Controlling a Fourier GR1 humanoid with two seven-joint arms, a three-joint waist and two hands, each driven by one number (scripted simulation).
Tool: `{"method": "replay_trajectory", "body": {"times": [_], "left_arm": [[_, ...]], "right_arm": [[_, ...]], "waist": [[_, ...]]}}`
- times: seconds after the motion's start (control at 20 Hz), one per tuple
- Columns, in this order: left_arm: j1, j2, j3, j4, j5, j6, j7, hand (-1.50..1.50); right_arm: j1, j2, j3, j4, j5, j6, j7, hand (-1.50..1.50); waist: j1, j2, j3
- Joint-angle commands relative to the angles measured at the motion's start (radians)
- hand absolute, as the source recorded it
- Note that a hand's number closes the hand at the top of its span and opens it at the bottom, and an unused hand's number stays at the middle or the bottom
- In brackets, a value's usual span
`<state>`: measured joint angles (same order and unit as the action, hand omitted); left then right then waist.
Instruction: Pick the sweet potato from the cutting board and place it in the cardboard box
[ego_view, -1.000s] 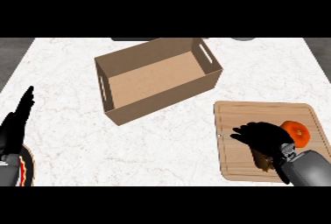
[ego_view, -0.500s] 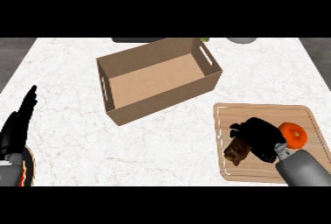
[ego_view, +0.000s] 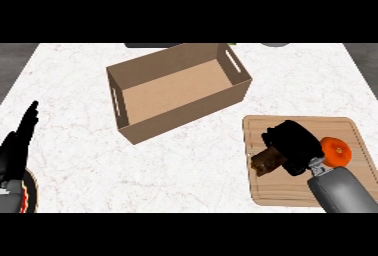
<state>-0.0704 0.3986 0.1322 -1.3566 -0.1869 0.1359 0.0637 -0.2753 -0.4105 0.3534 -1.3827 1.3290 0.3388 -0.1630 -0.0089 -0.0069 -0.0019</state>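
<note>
On the cutting board, the right hand curls its fingers round the stiff, knobbly-looking sweet potato, best gripped mid-body

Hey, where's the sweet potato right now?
In the head view, the sweet potato lies on the cutting board at lower right, under the right robot hand curled over it, with an orange round thing just right.

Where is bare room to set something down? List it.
Bare counter left of the cardboard box, and in front of it up to the cutting board. The box floor is bare too. The board is crowded: right hand, sweet potato, orange item.
</note>
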Motion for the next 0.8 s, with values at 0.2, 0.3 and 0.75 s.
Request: {"method": "replay_trajectory", "body": {"times": [0.2,0.3,0.75], "left_arm": [[0.028,-0.010,0.024,0.021,-0.006,0.035,0.005,0.00],[0.038,0.005,0.019,-0.012,0.000,0.009,-0.009,0.00],[-0.054,-0.015,0.003,0.070,-0.026,-0.002,-0.010,0.00]], "right_arm": [[0.082,0.266,-0.306,-0.177,-0.081,-0.158,0.486,1.50],[0.103,0.306,-0.298,-0.246,-0.035,-0.185,0.583,1.50],[0.028,0.407,-0.071,-0.571,0.101,-0.143,0.680,1.50]], "waist": [[-0.070,-0.013,0.001],[-0.028,-0.006,0.001],[0.002,0.006,0.001]]}}
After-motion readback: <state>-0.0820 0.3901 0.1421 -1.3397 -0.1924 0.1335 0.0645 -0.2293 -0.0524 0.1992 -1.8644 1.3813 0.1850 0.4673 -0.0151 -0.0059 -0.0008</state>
